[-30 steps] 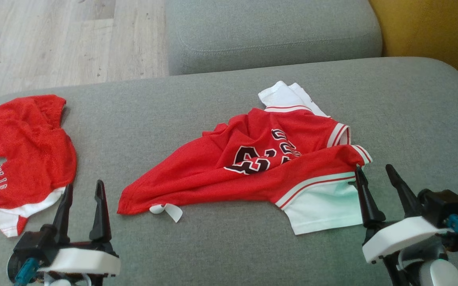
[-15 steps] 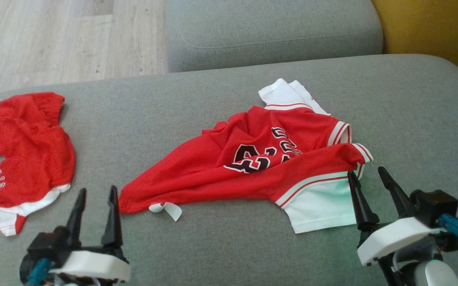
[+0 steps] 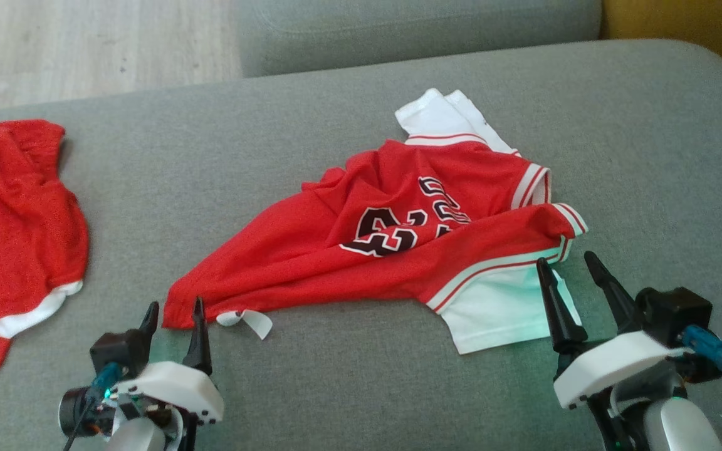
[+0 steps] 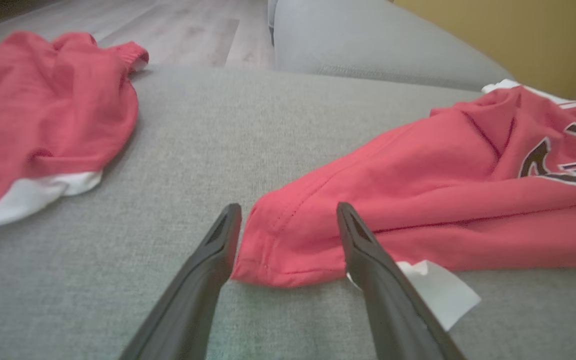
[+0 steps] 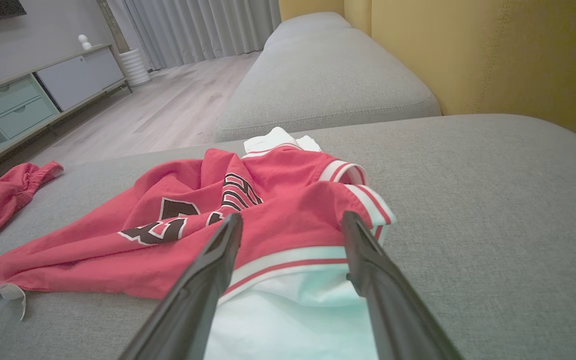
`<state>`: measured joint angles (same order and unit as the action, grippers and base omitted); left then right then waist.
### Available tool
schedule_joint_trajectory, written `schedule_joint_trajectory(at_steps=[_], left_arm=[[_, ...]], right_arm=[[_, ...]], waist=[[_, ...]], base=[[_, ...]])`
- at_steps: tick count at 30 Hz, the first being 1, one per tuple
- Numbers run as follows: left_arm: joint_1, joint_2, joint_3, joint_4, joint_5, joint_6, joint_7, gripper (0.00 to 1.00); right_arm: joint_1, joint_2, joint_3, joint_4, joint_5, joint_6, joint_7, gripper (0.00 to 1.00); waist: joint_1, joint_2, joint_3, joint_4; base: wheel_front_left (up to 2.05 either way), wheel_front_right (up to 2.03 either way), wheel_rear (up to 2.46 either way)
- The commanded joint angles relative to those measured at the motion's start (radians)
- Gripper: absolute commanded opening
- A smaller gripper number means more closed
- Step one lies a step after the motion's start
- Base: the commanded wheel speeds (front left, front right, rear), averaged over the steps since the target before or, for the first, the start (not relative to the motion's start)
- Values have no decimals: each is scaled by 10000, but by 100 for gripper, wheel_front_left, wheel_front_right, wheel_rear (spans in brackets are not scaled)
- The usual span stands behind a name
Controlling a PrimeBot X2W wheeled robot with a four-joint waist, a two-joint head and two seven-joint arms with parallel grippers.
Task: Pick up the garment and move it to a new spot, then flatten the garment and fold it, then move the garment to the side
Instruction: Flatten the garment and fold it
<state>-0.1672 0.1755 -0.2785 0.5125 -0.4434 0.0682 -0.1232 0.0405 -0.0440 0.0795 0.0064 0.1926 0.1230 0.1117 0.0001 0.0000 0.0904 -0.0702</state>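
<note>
You are working over a broad grey woven-fabric sofa cushion (image 3: 348, 388), and everything lies on it. Beyond its far edge, pale wood-plank floor (image 3: 85, 44) shows on the left. A second grey cushion (image 3: 398, 25) sits behind at centre, and a mustard-yellow upholstered backrest (image 3: 680, 25) closes the right. Your right wrist view also takes in a low grey-green drawer cabinet (image 5: 13, 107) and grey curtains (image 5: 203, 25) across the room.

At the cushion's left edge lies a crumpled red garment with a white hem (image 3: 16, 225), well apart from your work. Your left tool (image 3: 174, 308) is released, its fingers spread either side of the near-left corner of the red mesh jersey with white panels and black numerals (image 3: 367, 250). The jersey lies rumpled across the cushion's middle. A white label tab (image 3: 251, 321) pokes out just beside that corner, by the tool's right finger. Your right tool (image 3: 566, 262) is likewise released, fingers apart over the white panel at the jersey's right end. You cannot tell whether they touch the cloth.
</note>
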Motion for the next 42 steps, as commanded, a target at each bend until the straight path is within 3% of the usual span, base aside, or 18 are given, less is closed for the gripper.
schedule_joint_trajectory(at_steps=[1,4,5,7,17,23,24,25,27,32,33,34,35,36,37,42], left_arm=[[-396,123,434,-125,-22,71,24,100],[-578,70,431,453,-125,101,281,100],[-600,55,436,595,-157,138,369,79],[-596,24,490,821,-275,150,445,0],[-601,-80,465,1097,-524,-150,102,0],[-747,-118,408,1186,-550,-287,-227,0],[-772,-110,407,1205,-554,-307,-285,0],[-815,-99,411,1251,-572,-342,-393,0],[-856,-96,407,1300,-590,-379,-480,0],[-961,-123,338,1443,-617,-465,-573,0],[-980,-126,326,1469,-623,-479,-585,0],[-980,-126,326,1469,-623,-479,-585,0],[-996,-125,314,1494,-629,-493,-598,0],[-1006,-124,304,1516,-637,-509,-613,0],[-1009,-120,297,1538,-648,-526,-628,0],[-981,-149,362,1382,-840,-745,-818,0]], right_arm=[[-447,-80,243,-310,28,77,-40,100],[-497,-76,241,-156,49,77,14,100],[-484,-75,195,-79,35,77,68,100],[-430,-71,-19,133,-15,77,243,100],[-709,-64,-931,2177,-511,77,942,100],[-879,-64,-581,2796,-662,77,1417,100],[-931,-63,-536,2836,-628,77,1367,93],[-1074,-63,-493,2930,-516,77,1168,93],[-1215,-63,-436,3144,-425,77,1059,100],[-1539,-63,-222,3758,-130,77,887,100],[-1588,-63,-171,3866,-101,77,885,80],[-1588,-63,-171,3866,-101,77,885,80],[-1637,-63,-143,3952,-70,77,845,52],[-1683,-63,-113,4028,-35,77,794,6],[-1718,-63,-59,4111,-12,77,775,0],[-1815,-63,-112,3955,363,77,392,0]], waist=[[-1,0,122,-93],[-1,0,271,-179],[-1,0,312,-194],[-1,0,357,-211],[-1,0,568,-26],[-1,0,675,57],[-1,0,695,39],[-1,0,731,-6],[-1,0,765,-46],[-1,0,829,-47],[-1,0,835,-43],[-1,0,835,-43],[-1,0,839,-39],[-1,0,839,-38],[-1,0,833,-39],[-1,0,741,-51]], base=[[0,0,0],[0,0,0],[0,0,0],[0,0,0],[0,0,0],[0,0,0],[0,0,0],[0,0,0],[0,0,0],[0,0,0],[0,0,0],[0,0,0],[0,0,0],[0,0,0],[0,0,0],[0,0,0]])
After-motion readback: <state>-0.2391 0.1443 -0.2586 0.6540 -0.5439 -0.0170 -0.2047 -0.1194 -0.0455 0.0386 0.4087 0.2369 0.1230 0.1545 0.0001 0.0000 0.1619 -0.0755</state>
